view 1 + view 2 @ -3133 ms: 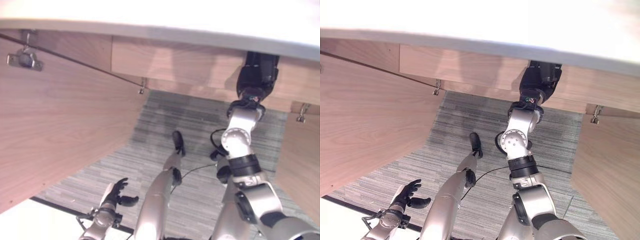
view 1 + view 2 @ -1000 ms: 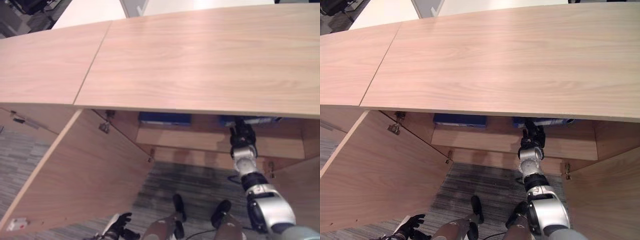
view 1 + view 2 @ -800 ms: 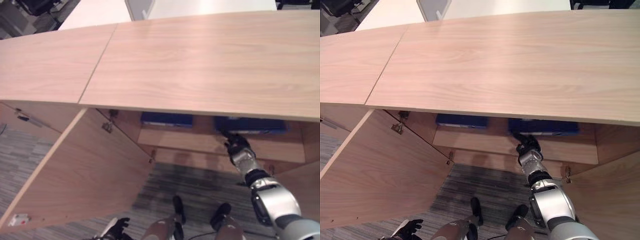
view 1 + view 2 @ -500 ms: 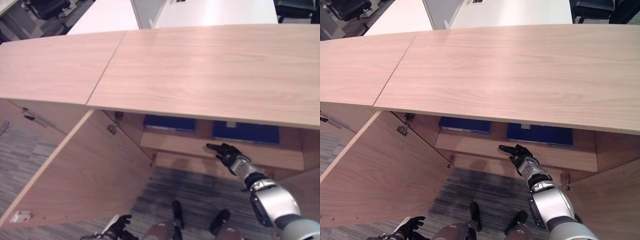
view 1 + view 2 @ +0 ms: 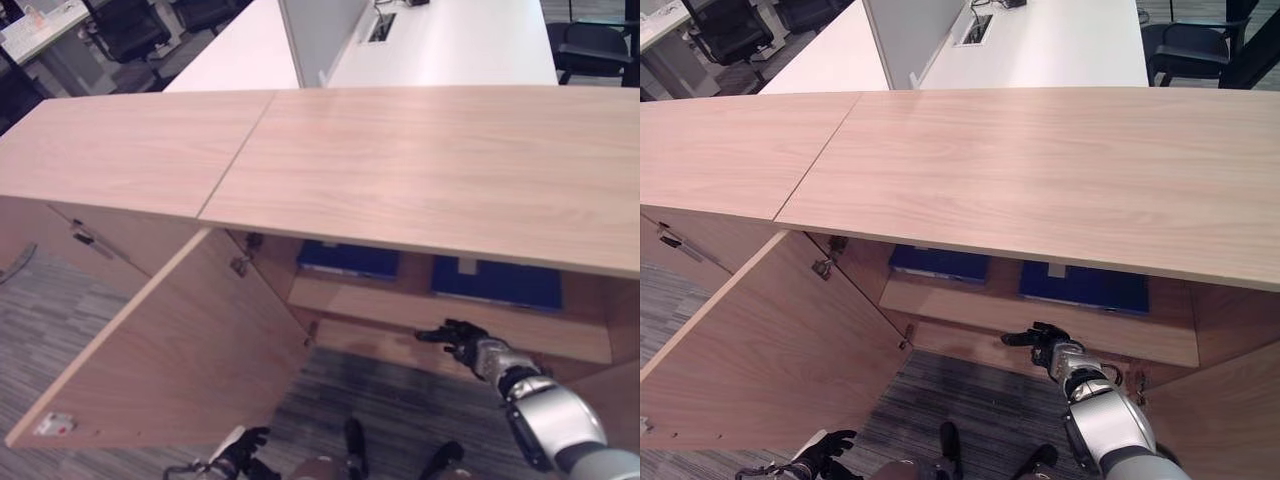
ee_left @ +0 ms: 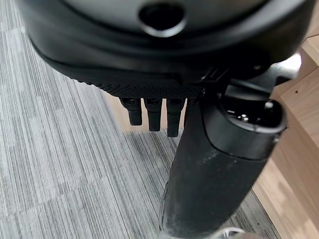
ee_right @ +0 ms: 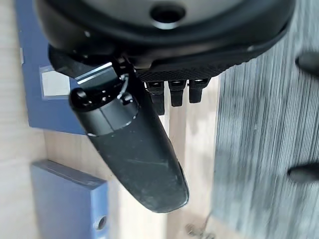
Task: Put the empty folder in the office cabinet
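Observation:
Two blue folders lie flat on the shelf inside the open wooden cabinet: one on the left, one on the right. The right wrist view shows both, the right folder and the left folder. My right hand hovers in front of the shelf's front edge, just below the right folder, open and holding nothing; its fingers are straight. Down by the floor, my left hand hangs open and idle in front of the open left door.
The cabinet's left door swings wide open toward me; the right door stands open too. Grey striped carpet lies below. White desks and office chairs stand behind the cabinet.
The camera has tilted up. My right hand has drawn back out of the shelf, away from the right blue folder, and now hangs open below the shelf edge.

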